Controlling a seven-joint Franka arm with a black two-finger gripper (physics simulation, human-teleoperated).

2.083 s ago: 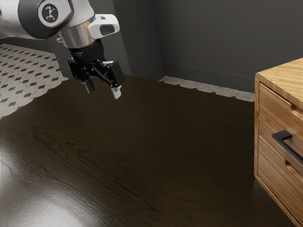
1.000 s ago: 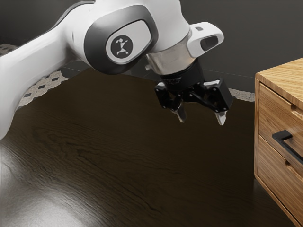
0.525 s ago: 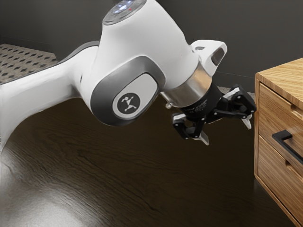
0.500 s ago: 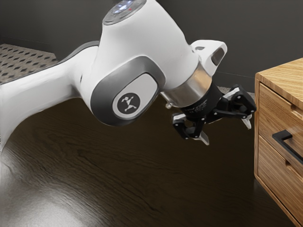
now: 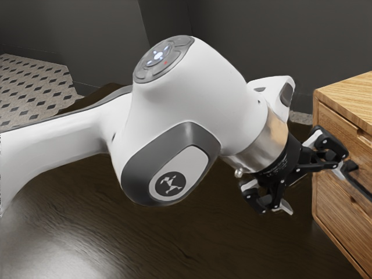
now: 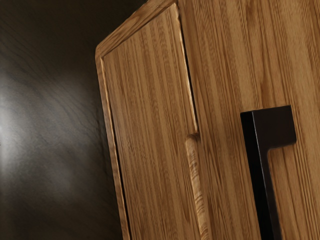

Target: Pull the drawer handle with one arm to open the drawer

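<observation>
One white arm (image 5: 174, 133) reaches in from the exterior view's left, its bulky joint near the camera and its wrist angled down toward the exterior view's right. Under it lies the dark wooden table (image 5: 87, 232). The wooden cabinet (image 5: 349, 99) stands at the exterior view's right edge. Its drawer (image 6: 225, 75) sits level with the neighbouring front, closed, its inside hidden. The gripper (image 5: 317, 188) faces that front, spread wide and holding nothing, with one fingertip just beside the end of the black handle (image 6: 265, 165).
</observation>
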